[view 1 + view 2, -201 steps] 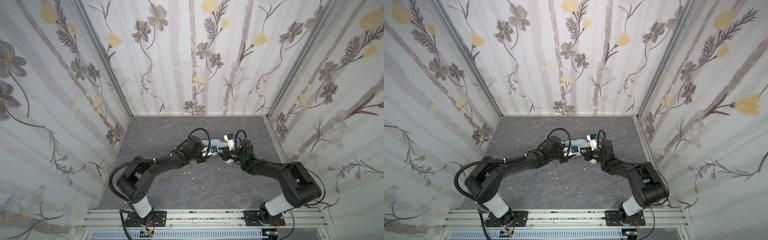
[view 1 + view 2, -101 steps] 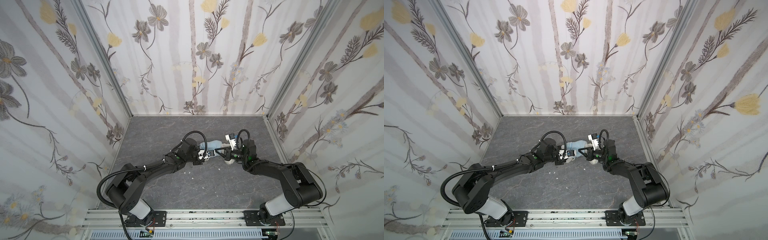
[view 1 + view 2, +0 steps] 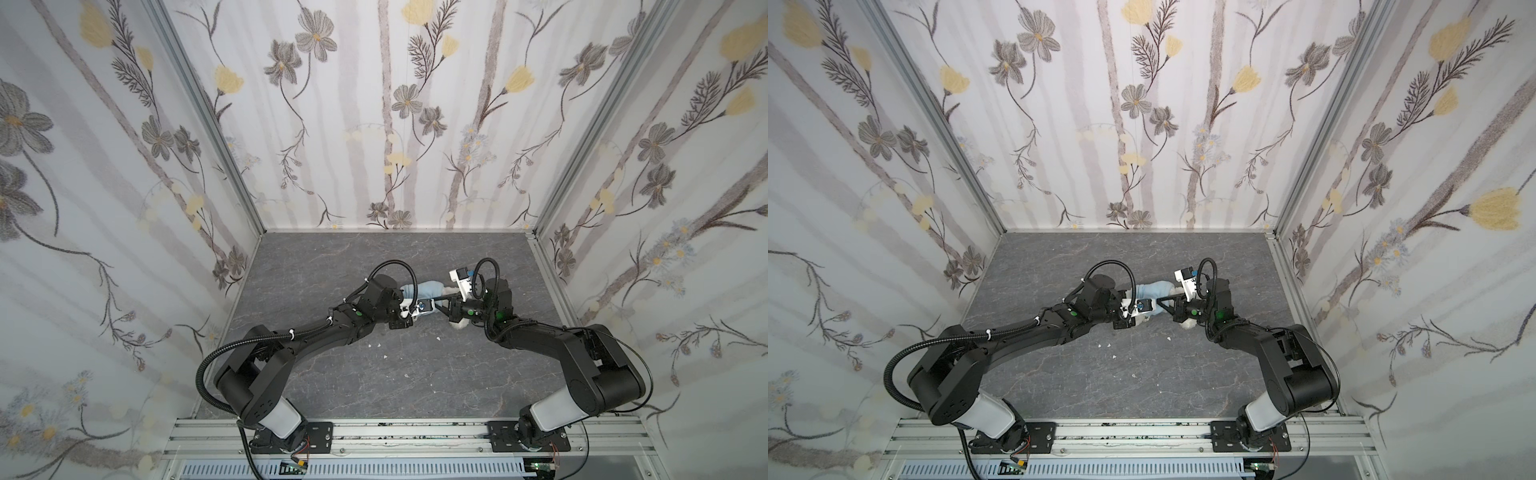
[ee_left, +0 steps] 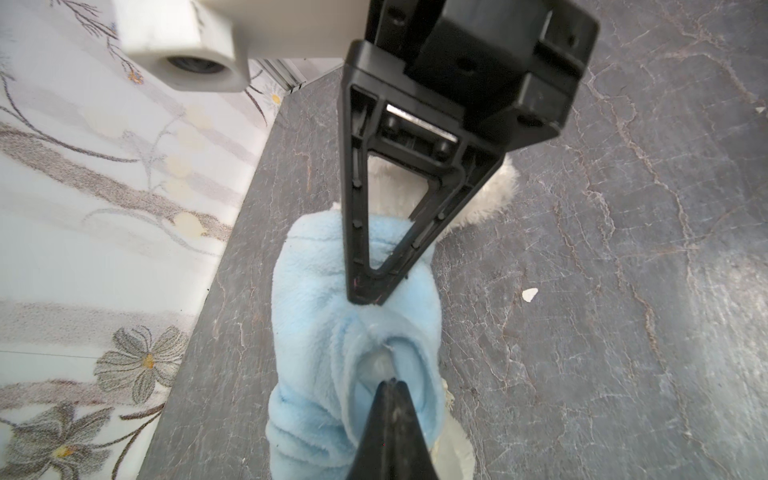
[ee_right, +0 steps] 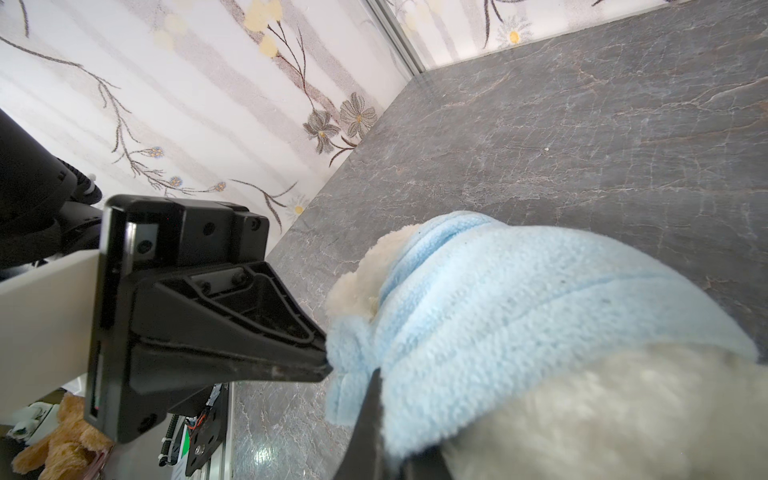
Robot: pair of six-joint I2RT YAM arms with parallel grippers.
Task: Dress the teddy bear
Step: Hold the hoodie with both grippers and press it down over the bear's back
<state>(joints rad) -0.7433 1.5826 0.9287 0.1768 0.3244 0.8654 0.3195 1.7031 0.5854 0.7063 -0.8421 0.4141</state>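
The teddy bear [image 5: 582, 415] is white and fluffy and lies on the grey floor between my two arms, with its fur [image 4: 490, 195] showing past the garment. A light-blue hoodie [image 4: 316, 316] [image 5: 498, 299] covers part of its body; in both top views the hoodie [image 3: 428, 287] [image 3: 1156, 289] shows between the wrists. My left gripper [image 4: 388, 382] is shut on a fold of the hoodie. My right gripper [image 5: 374, 374] is shut on the hoodie's hem, and its tip [image 4: 365, 297] pinches the fabric a short way from the left one. The bear's face is hidden.
Small white scraps [image 3: 378, 344] [image 4: 530, 294] lie on the floor in front of the arms. Flowered walls [image 3: 374, 124] close in three sides, and an aluminium rail [image 3: 374, 432] runs along the front. A brown plush toy [image 5: 62, 440] lies outside the cell.
My left gripper has closed onto the hoodie fabric. The left arm has drawn back a little from the right one. The right gripper has stayed shut on the hem.
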